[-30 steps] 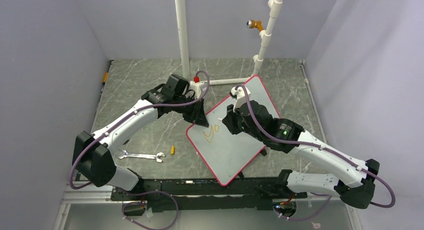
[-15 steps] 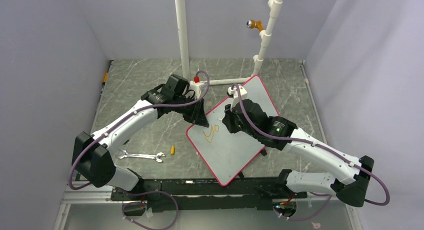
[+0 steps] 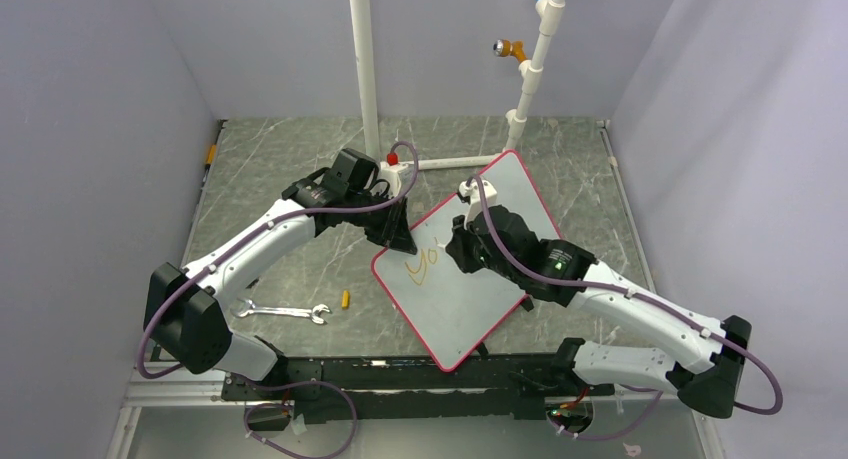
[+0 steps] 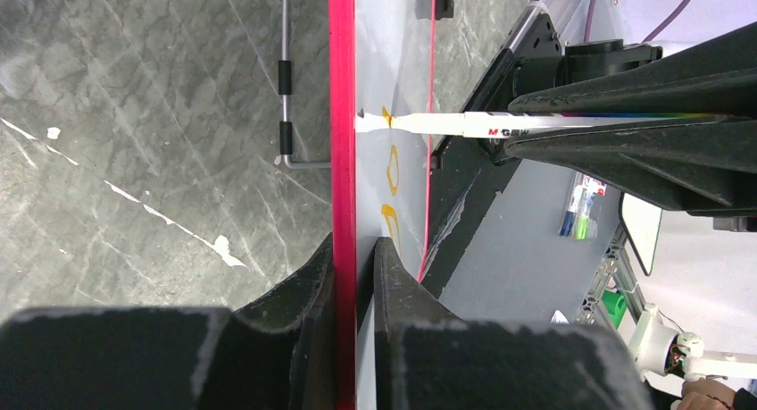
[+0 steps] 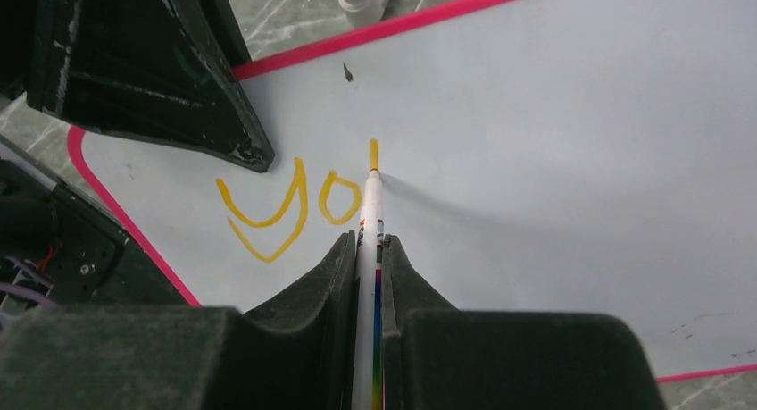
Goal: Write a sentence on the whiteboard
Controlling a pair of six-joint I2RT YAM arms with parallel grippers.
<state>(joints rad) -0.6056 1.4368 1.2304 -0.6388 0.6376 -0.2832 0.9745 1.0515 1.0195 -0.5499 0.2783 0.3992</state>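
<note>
Whiteboard (image 3: 465,309) rim pinched in my left jaws to steady it; right jaws clamp marker (image 5: 368,213), tip ahead, writing sentence (image 5: 302,196).

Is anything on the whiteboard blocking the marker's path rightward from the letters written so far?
Nothing visible: no object lies on the whiteboard right of the marker tip. The left end effector clamps the rim left of the letters.
</note>
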